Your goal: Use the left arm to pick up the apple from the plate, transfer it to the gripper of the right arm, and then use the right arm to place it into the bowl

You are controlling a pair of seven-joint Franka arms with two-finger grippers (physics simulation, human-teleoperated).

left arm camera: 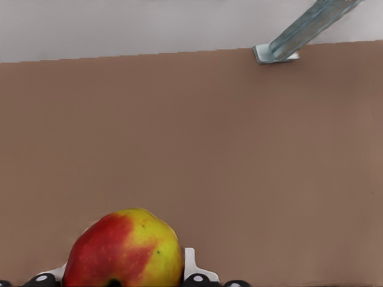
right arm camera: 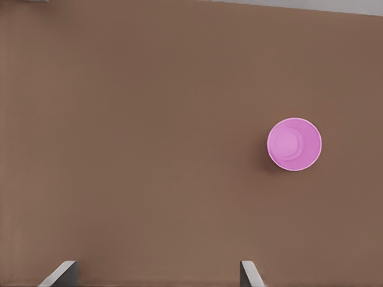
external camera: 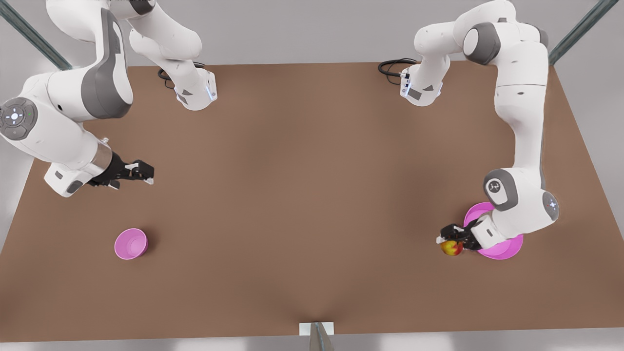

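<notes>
Apple [external camera: 452, 247] clamped in left tool [external camera: 451, 242]; right tool [external camera: 146, 174] spread, waiting.

A: What colours are the fruit and dishes?
B: The apple [external camera: 452, 248] is red blending into yellow, red on one flank and yellow on the other. The plate [external camera: 507, 250] is magenta-pink. The bowl [external camera: 130, 243] is a matching pink, paler inside.

A: And the robots and the surface?
B: Both arms are white with grey joint covers. The left gripper [external camera: 451, 235] and right gripper [external camera: 144, 173] are black. The table [external camera: 302, 195] is plain flat brown, unpatterned.
</notes>
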